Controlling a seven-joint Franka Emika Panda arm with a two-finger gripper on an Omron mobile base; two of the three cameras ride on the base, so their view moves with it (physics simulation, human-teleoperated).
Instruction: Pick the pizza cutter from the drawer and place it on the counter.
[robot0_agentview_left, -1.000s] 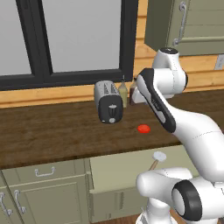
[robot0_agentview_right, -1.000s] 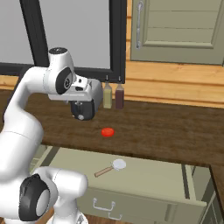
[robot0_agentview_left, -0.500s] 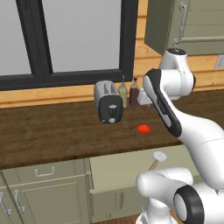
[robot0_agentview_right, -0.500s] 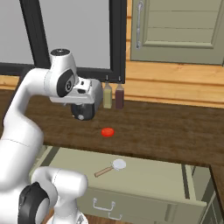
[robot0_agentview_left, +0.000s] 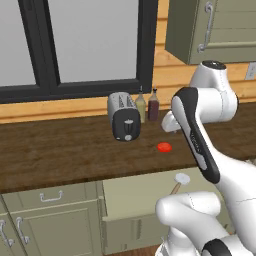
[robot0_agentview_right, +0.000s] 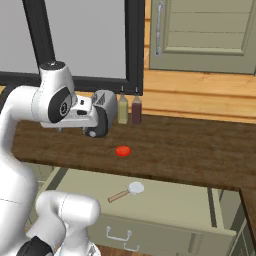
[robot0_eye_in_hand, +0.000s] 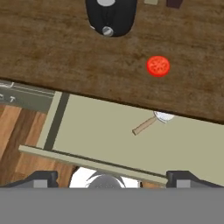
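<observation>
The pizza cutter (robot0_eye_in_hand: 151, 122), with a pale round wheel and a short tan handle, lies loose in the open drawer (robot0_eye_in_hand: 96, 140) close to the counter's front edge. It also shows in the drawer from both sides (robot0_agentview_right: 127, 192) (robot0_agentview_left: 179, 182). My gripper (robot0_eye_in_hand: 113, 180) hangs high over the drawer's front and looks down on it. Its fingertips (robot0_eye_in_hand: 43, 178) stand wide apart, open, with nothing between them. The dark wood counter (robot0_eye_in_hand: 57, 52) runs behind the drawer (robot0_agentview_right: 170, 202).
A dark toaster (robot0_agentview_left: 124, 122) stands on the counter (robot0_agentview_left: 60, 150), with two bottles (robot0_agentview_left: 147, 106) behind it at the wall. A small flat red disc (robot0_eye_in_hand: 158, 66) lies on the counter beyond the cutter. Sage cabinet fronts (robot0_agentview_left: 50, 225) sit below, and an upper cabinet (robot0_agentview_right: 200, 35) hangs at the right.
The arm's upper part has swung a little to the right, and the jaws have spread wide. The hand is over the drawer's front. The pizza cutter has not moved.
</observation>
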